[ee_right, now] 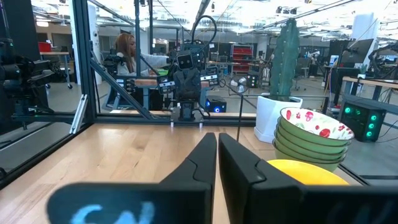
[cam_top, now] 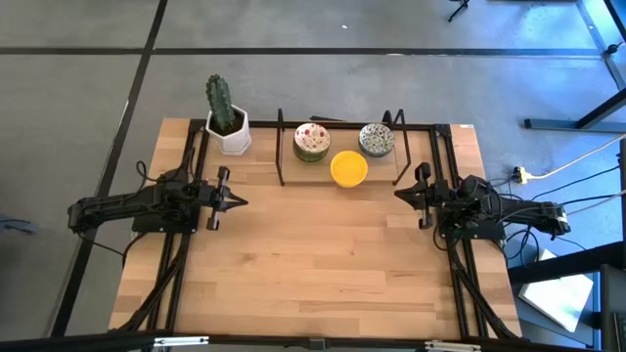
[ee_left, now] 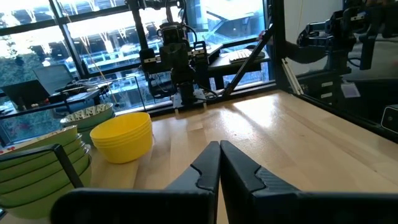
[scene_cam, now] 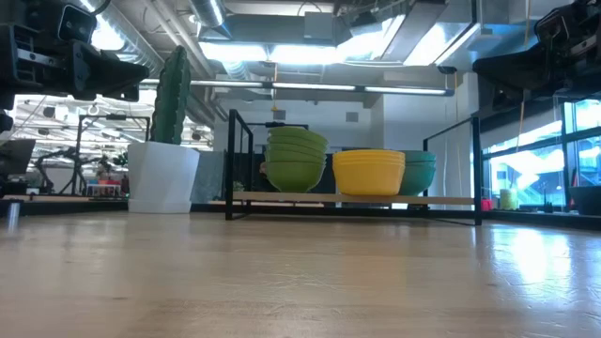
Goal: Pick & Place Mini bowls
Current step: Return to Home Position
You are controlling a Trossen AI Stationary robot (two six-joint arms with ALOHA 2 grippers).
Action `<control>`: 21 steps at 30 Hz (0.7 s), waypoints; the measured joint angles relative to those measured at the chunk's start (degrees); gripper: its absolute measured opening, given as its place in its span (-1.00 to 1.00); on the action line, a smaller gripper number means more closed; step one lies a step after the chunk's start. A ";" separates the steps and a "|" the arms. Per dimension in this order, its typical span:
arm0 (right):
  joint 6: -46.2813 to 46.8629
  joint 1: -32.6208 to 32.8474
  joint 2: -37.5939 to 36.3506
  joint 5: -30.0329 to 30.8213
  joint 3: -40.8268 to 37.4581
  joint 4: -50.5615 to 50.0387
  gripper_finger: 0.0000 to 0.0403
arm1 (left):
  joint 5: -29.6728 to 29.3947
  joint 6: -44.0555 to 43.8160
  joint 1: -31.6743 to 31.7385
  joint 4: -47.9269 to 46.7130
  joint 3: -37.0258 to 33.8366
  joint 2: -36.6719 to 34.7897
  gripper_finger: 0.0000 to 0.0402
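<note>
Three stacks of mini bowls sit inside a black wire rack [cam_top: 282,147] at the table's far edge: a red-speckled stack [cam_top: 312,141], a yellow stack [cam_top: 348,168] and a grey-green patterned stack [cam_top: 377,140]. In the low view they show as green-sided [scene_cam: 297,160], yellow [scene_cam: 369,173] and teal [scene_cam: 420,172] stacks resting on the rack's base. My left gripper [cam_top: 239,202] is shut at the table's left, pointing right. My right gripper [cam_top: 398,194] is shut at the right, pointing left. Both hover clear of the bowls.
A white pot with a tall green cactus [cam_top: 226,119] stands at the far left corner beside the rack. Black frame rails [cam_top: 453,244] run along both table sides. The wooden surface [cam_top: 313,254] between the arms and toward the near edge is bare. A person [ee_right: 126,53] is in the room beyond.
</note>
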 joint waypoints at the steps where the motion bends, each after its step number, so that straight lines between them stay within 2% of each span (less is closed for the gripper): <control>1: 0.00 0.00 0.00 0.00 0.02 0.00 -0.89 | 0.01 0.02 0.01 -0.01 0.00 0.00 -0.97; 21: 0.00 -0.02 0.00 0.00 0.02 0.00 -0.90 | 0.00 0.02 0.02 0.01 0.00 0.00 -0.96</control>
